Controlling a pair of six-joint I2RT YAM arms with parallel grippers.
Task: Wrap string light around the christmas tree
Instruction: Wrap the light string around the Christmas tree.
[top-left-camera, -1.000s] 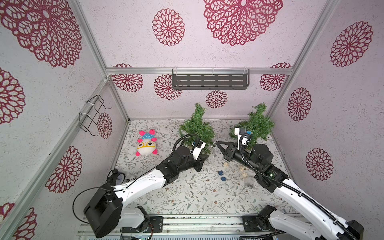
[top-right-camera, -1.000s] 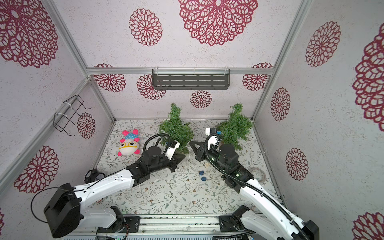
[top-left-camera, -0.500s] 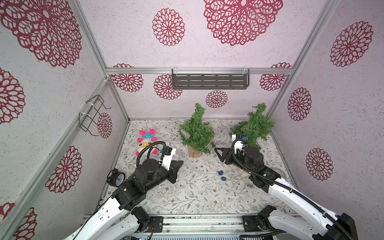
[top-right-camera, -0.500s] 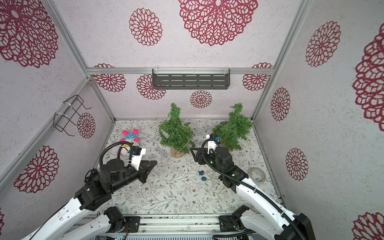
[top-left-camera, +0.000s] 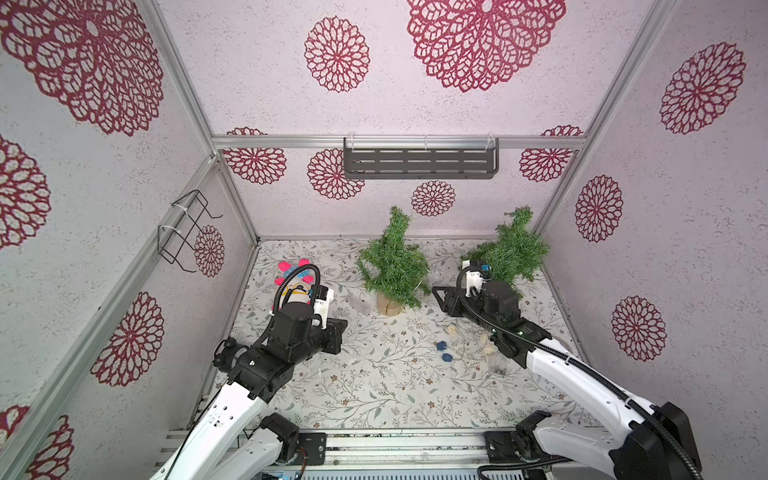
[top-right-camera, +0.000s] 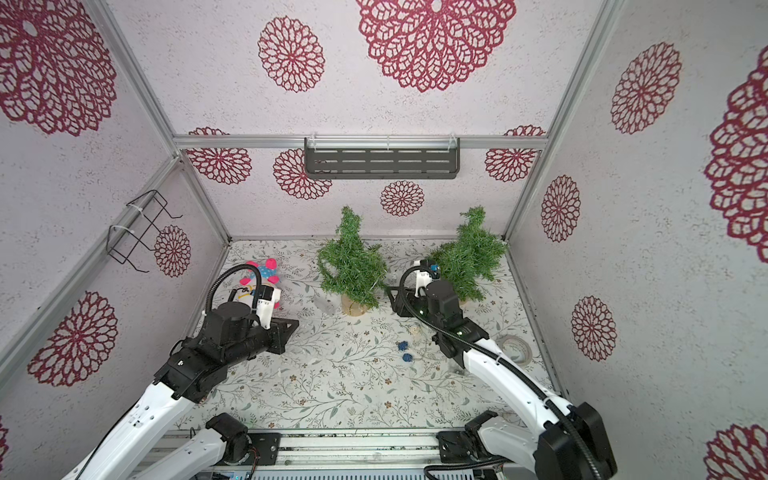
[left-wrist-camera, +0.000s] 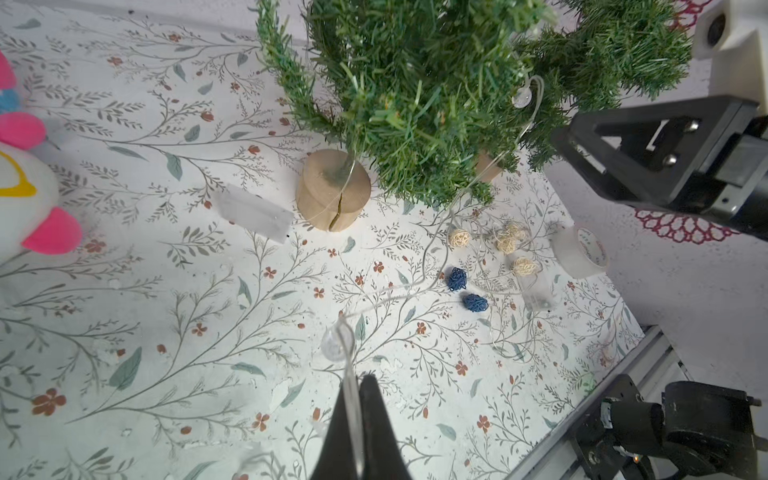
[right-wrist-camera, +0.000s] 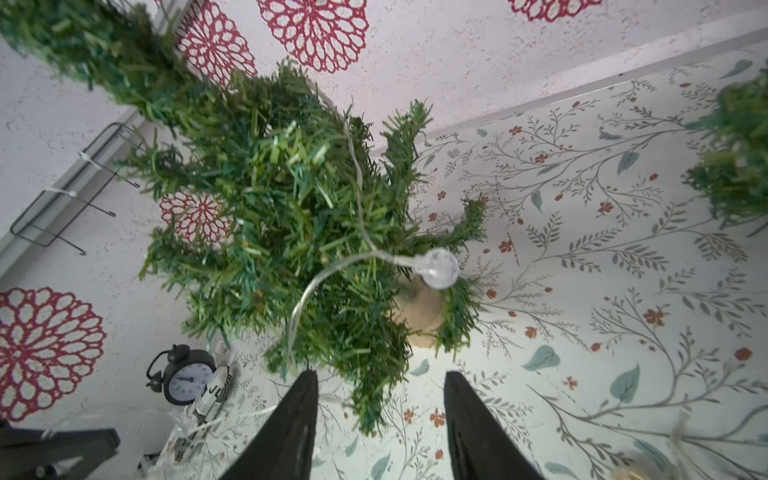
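The christmas tree (top-left-camera: 392, 266) (top-right-camera: 351, 266) stands mid-table on a wooden stump (left-wrist-camera: 332, 189). A clear-wired string light hangs through its branches, with one round bulb (right-wrist-camera: 440, 268) against the foliage. From there the wire trails over the table to a second bulb (left-wrist-camera: 337, 345) just ahead of my left gripper (left-wrist-camera: 359, 380). That gripper (top-left-camera: 343, 326) is front-left of the tree and shut on the wire. My right gripper (right-wrist-camera: 381, 376) (top-left-camera: 434, 289) is open just right of the tree, with a low branch tip between its fingers and nothing held.
A second tree (top-left-camera: 515, 249) stands at the back right. Beige and blue wicker balls (left-wrist-camera: 457, 278), a tape roll (top-right-camera: 515, 349) and a clear battery box (left-wrist-camera: 253, 214) lie on the table. A plush toy (top-left-camera: 297, 274) and an alarm clock (right-wrist-camera: 185, 376) sit at the left.
My left arm has pulled back from the tree toward the front left, drawing the wire with it. The right gripper was shut and now stands open beside the tree.
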